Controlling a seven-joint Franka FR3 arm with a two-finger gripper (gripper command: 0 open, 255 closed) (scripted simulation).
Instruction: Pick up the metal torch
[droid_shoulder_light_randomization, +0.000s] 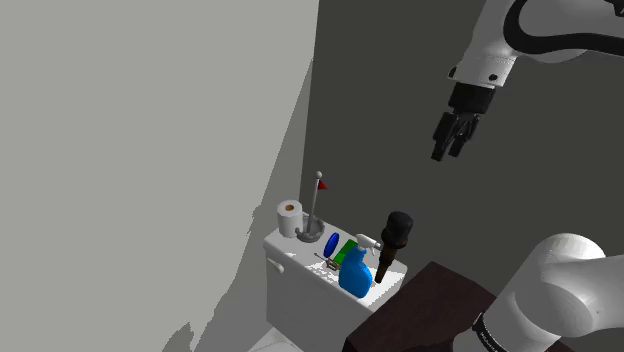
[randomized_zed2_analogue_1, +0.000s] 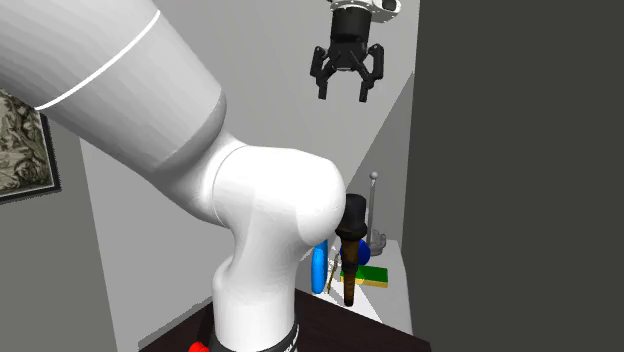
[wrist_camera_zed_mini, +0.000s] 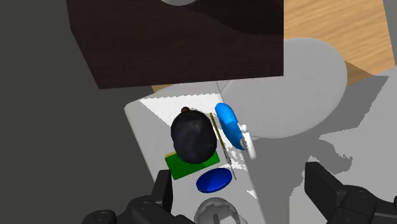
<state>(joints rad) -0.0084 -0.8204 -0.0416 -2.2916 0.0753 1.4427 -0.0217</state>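
While the gripper (droid_shoulder_light_randomization: 447, 150) hangs high overhead with its fingers spread wide and empty, the torch (droid_shoulder_light_randomization: 392, 245) stands upright at the cistern lid's (droid_shoulder_light_randomization: 290, 247) edge nearest the dark stand (droid_shoulder_light_randomization: 430, 305). Blue spray bottle (droid_shoulder_light_randomization: 355, 272) and green pad (droid_shoulder_light_randomization: 345, 248) crowd just beside it, with lots of open air above.

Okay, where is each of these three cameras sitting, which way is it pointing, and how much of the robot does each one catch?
Shoulder view: beside the stand, looking down at the white tank; arm and open gripper show.
Second exterior view: behind the arm's elbow, facing the torch on the tank; gripper hangs above.
Wrist view: mounted on the gripper, looking straight down on the torch; both fingers show.
All three share the torch and blue spray bottle.
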